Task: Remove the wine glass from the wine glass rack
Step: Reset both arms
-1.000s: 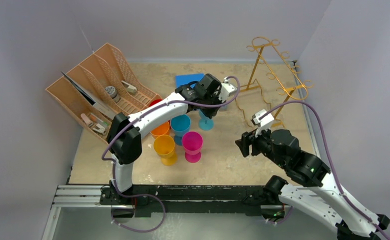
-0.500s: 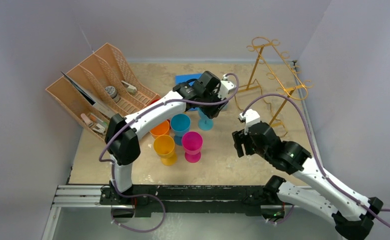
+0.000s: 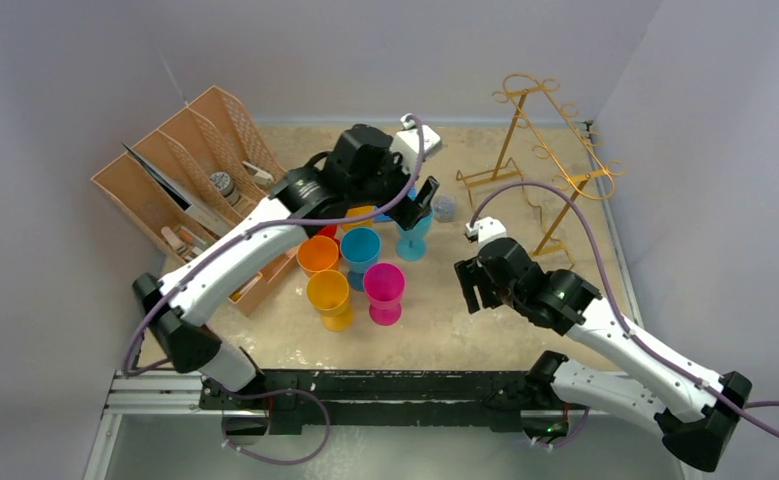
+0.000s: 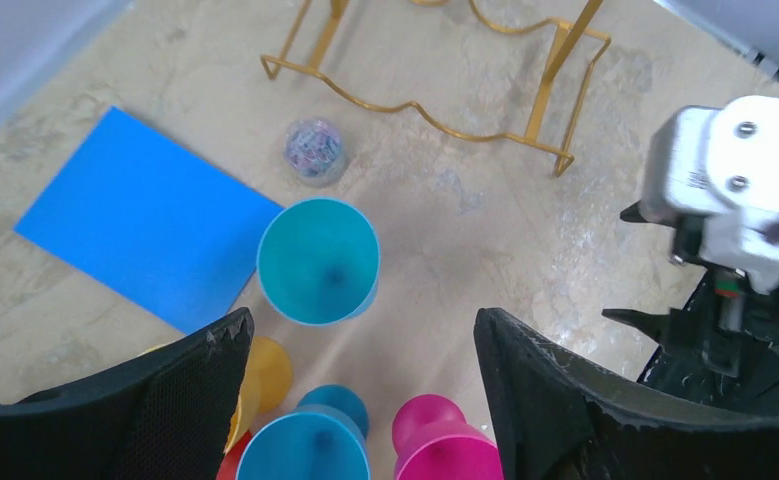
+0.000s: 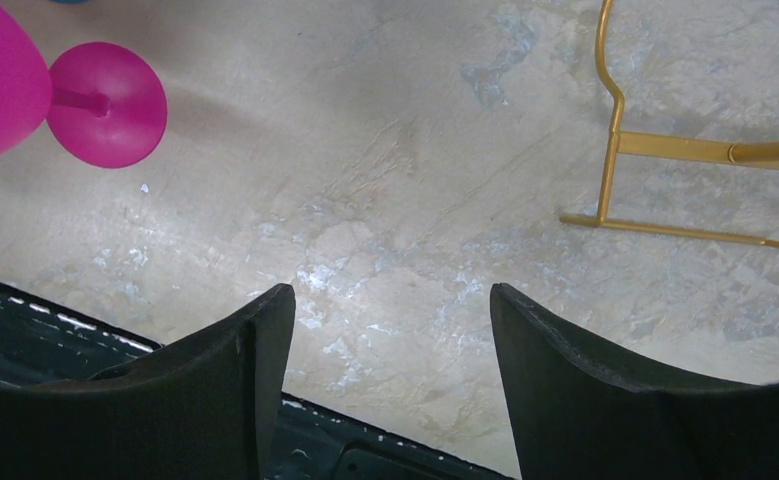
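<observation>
Left arm (image 3: 227, 252) and right arm (image 3: 633, 350): white shells, black joints. A purple cable (image 3: 540, 183) trails along each. Left gripper (image 4: 360, 318) and right gripper (image 5: 390, 290): black wedge fingers (image 4: 155, 400), mesh-textured faces. White camera block (image 4: 733, 170), two screws.

I count five stemmed plastic wine glasses in plain sight: one teal (image 3: 412, 238), one blue (image 3: 360, 246), one magenta (image 3: 384, 290), one yellow (image 3: 329, 297) and one orange (image 3: 316, 253). Slivers of others are too hidden to count. There is also one gold wire wine glass rack (image 5: 685, 147), one brown slotted plastic organizer tray (image 3: 135, 198), one flat blue sheet (image 4: 145, 215) and one small round clear jar (image 3: 444, 208).
</observation>
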`<action>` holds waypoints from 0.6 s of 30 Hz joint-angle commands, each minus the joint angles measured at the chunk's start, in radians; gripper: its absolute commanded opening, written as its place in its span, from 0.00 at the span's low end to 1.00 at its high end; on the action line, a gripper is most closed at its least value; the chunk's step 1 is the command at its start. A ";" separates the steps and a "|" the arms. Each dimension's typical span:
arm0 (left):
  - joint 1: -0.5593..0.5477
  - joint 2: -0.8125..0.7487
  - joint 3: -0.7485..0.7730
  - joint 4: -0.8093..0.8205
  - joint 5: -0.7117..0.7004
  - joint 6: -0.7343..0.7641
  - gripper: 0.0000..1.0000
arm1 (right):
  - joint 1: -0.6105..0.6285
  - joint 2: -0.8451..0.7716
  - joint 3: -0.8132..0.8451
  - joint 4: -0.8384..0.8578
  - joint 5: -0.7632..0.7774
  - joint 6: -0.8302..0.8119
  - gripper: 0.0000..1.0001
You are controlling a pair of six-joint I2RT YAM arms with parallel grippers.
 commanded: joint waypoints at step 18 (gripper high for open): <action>0.411 -0.553 -0.346 0.045 0.025 -0.096 1.00 | -0.003 0.177 0.464 -0.044 -0.062 -0.043 0.79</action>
